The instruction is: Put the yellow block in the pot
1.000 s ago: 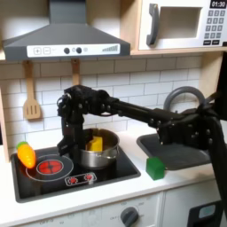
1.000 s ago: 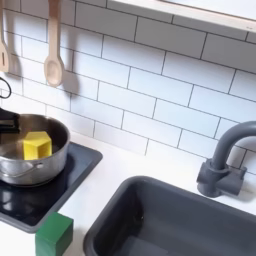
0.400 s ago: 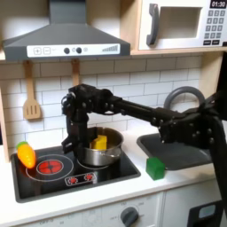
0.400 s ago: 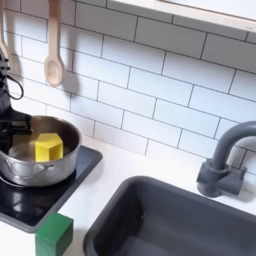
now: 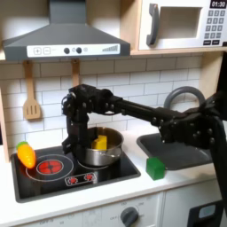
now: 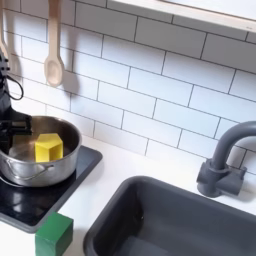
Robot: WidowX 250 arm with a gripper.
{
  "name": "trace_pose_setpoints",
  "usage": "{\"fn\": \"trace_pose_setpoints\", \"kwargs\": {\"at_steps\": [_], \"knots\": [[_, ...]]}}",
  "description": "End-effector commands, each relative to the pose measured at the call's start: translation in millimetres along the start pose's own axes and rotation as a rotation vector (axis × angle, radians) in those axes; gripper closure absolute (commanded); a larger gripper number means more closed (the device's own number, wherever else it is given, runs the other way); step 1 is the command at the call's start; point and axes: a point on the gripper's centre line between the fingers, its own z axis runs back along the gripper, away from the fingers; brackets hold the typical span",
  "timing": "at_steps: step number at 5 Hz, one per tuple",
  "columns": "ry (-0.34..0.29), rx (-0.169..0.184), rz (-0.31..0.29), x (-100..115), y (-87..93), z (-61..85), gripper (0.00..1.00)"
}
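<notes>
The yellow block lies inside the pot, resting on the pot's floor with nothing touching it; in the second exterior view the block sits near the middle of the steel pot, at the left of the frame. The pot stands on the black stovetop in the lower centre of the first exterior view.

The gripper hangs at the pot's left rim in the first exterior view, pointing downward, and its black body shows at the far left edge of the second exterior view. The jaws are too dark and small to read, so whether they stand apart or together cannot be told; they hold nothing that can be seen.

Compared with 1.0 s ago, the gripper has shifted only a little at the pot's left rim, and the block has kept its place in the pot. Since 0.4 s ago nothing visibly shifts: arm, block and pot keep their places.

The green cube sits on the counter right of the stove, also at the bottom left of the second exterior view. An orange toy vegetable lies at the stove's left edge.
</notes>
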Motion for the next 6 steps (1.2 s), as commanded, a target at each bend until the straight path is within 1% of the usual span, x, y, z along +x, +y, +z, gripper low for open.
{"fn": "trace_pose_setpoints", "kwargs": {"at_steps": [1, 2, 3, 4, 5, 6], "knots": [[-0.024, -0.011, -0.018, -0.2, -1.1, 10.1, 0.00], [-0.039, -0.027, -0.038, 0.4, -4.0, 15.0, 0.00], [-0.109, -0.057, -0.062, -0.4, -12.2, 41.0, 0.00], [-0.169, -0.080, -0.077, -3.9, -16.7, 65.1, 0.00], [-0.206, -0.084, -0.090, -15.9, -14.9, 84.9, 0.00], [-0.212, -0.100, -0.108, -39.1, -16.7, 97.9, 0.00]]}}
